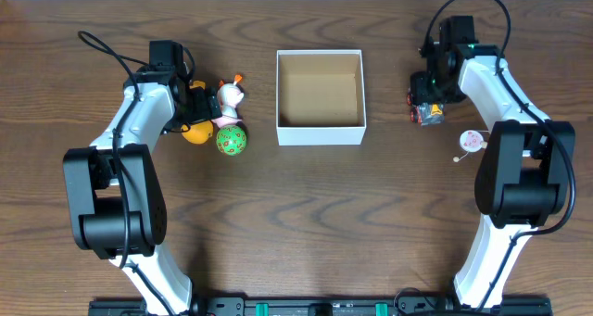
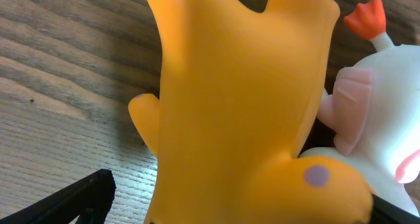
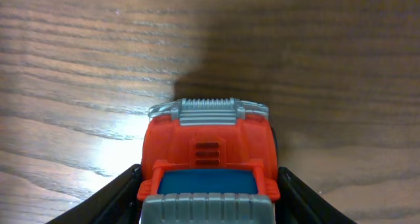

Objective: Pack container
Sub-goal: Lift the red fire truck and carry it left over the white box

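1. Dark brown wood-grain table [image 1: 306,223] fills every view, and it carries the things.
2. We find the square, shallow white-walled container with a brown cardboard inside [image 1: 321,133] at the middle of the table, towards the far side, between the two grippers and well apart from both. Its floor is bare, so nothing has been packed yet.
3. The left gripper [image 1: 197,107] is on the left of the container, standing wide around a smooth orange rubbery toy [image 2: 236,106]. One of its black fingers [image 2: 72,201] shows in the left wrist view with a gap of table between it and the toy, so we judge that it is not gripping.
4. Touching the orange toy on its right is a white figure toy with pink patches and an orange crest [image 1: 229,97]. Just near of both lies a green ball with orange-red spots [image 1: 232,139].
5. The right gripper [image 1: 429,105] is on the right of the container, over a red toy truck with grey grille and blue panel [image 3: 210,158]. Its fingers [image 3: 108,201] lie close along both flanks of the truck, which is just off the table. We judge that they press on it.
6. Near of the truck, further right, lies a small pink-and-white disc on a thin stick [image 1: 473,141].
7. We judge the task to be at its start. Five loose items remain outside, and the first pick is being set up on the left and under way on the right.
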Action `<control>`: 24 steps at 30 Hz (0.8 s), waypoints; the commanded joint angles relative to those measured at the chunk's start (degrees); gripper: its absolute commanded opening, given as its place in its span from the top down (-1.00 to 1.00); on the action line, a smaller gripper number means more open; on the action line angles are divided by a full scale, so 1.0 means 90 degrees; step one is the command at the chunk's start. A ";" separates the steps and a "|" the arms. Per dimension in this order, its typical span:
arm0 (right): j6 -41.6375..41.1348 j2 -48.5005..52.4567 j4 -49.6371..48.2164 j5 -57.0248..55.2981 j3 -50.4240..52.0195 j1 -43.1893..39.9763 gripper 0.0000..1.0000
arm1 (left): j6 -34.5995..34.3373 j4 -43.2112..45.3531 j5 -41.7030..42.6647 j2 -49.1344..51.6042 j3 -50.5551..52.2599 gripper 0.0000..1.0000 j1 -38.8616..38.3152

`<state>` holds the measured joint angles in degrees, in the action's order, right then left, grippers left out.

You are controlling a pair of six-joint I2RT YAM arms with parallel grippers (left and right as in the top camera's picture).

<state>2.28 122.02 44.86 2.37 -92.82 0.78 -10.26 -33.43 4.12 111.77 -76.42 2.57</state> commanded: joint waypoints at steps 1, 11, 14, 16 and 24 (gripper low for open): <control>-0.0010 0.0002 0.0034 0.0002 -0.0634 0.0192 0.40 | 0.0044 -0.0015 -0.0005 0.0063 -0.0039 -0.96 0.0005; -0.0284 0.0002 0.0381 0.0000 -0.2625 0.1047 0.31 | 0.0044 -0.0015 -0.0005 0.0061 -0.0039 -0.96 0.0005; -0.0527 0.0002 0.0452 0.0002 -0.3053 0.1314 0.30 | 0.0044 -0.0015 -0.0007 0.0063 -0.0039 -0.96 0.0005; -0.0729 0.0002 0.0483 0.0002 -0.3271 0.1484 0.31 | 0.0044 -0.0017 -0.0007 0.0061 -0.0039 -0.96 0.0005; -0.1690 0.0002 0.0542 0.0000 -0.3468 0.2159 0.44 | 0.0044 -0.0015 -0.0007 0.0061 -0.0039 -0.96 0.0005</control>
<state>-7.31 122.54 49.21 2.17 -122.85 17.91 -10.26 -33.43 4.12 111.77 -76.42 2.57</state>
